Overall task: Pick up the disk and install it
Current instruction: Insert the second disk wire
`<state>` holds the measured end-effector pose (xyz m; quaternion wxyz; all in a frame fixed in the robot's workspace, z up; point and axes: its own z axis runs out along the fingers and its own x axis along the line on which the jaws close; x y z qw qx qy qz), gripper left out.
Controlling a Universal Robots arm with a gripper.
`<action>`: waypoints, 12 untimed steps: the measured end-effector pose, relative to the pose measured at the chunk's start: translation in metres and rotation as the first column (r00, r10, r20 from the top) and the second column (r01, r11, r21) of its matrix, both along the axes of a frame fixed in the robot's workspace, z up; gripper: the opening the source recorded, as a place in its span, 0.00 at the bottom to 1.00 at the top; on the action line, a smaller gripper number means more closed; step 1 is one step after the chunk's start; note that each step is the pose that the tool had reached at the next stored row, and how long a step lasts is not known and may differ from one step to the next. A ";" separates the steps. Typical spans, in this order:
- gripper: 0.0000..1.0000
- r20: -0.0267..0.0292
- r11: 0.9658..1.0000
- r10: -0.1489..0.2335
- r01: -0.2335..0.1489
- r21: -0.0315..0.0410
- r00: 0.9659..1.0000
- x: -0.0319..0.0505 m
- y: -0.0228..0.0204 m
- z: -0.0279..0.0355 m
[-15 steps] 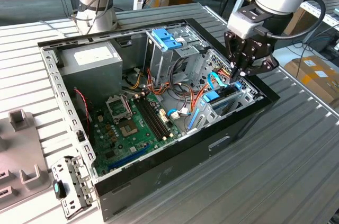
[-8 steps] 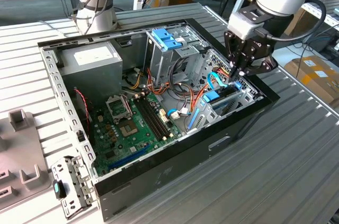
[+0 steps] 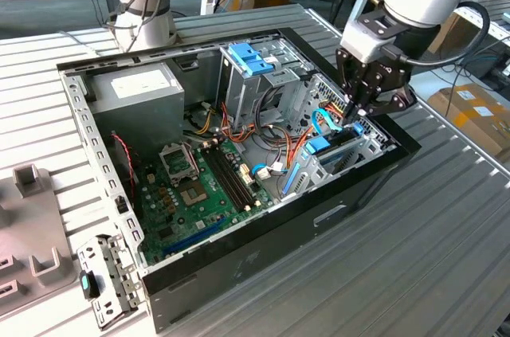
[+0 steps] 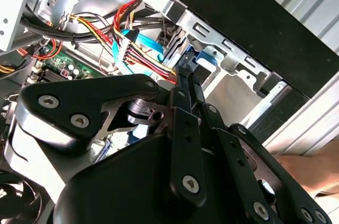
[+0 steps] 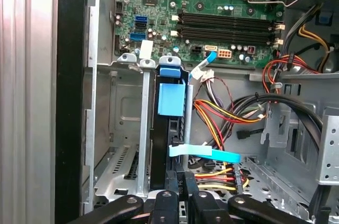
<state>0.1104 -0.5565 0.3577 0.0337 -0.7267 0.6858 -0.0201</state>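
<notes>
The disk (image 5: 170,128) stands on edge in the metal drive bay (image 5: 122,113) at the corner of the open computer case (image 3: 263,257). I see it edge-on, dark, with a light-blue carrier tab (image 5: 172,98) on it. In the exterior view its blue rail (image 3: 319,146) shows in the bay at the case's right end. My gripper (image 3: 355,123) reaches down into that bay from above. Its fingers (image 5: 170,184) are shut on the near edge of the disk, and in the second wrist view the gripper (image 4: 186,73) narrows onto the blue carrier (image 4: 189,59).
Red, yellow and black cables (image 5: 222,123) and a flat light-blue cable (image 5: 206,153) lie right beside the bay. The motherboard (image 3: 199,186), power supply (image 3: 131,86) and a blue-topped cage (image 3: 251,58) fill the case. A second arm's base (image 3: 143,2) stands behind; grey fixtures (image 3: 32,193) sit at the exterior view's left.
</notes>
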 end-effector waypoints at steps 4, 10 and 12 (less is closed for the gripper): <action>0.16 0.000 1.000 -0.002 0.002 0.011 1.000 -0.0007 -0.0015 -0.0062; 0.16 0.000 1.000 -0.020 0.020 0.013 1.000 -0.0008 -0.0045 -0.0065; 0.16 0.000 1.000 -0.020 0.020 0.018 1.000 -0.0020 -0.0050 -0.0066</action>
